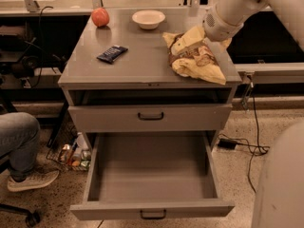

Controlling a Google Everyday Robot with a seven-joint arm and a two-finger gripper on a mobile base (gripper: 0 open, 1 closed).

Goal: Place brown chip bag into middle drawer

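Note:
The brown chip bag [197,61] lies crumpled on the right side of the cabinet top, pale yellow with a dark brown panel. My gripper [189,38] comes in from the upper right and hovers above the bag's rear left part, not touching it. The middle drawer [152,209] is pulled fully out below, and its deep grey tray holds nothing. The handled drawer front [150,116] above it is closed.
A red apple [100,17], a white bowl [148,19] and a dark-blue wrapped bar [112,53] lie on the cabinet top [142,65]. A person's leg and shoe [21,146] are at the left. Cables [247,148] run on the floor at the right.

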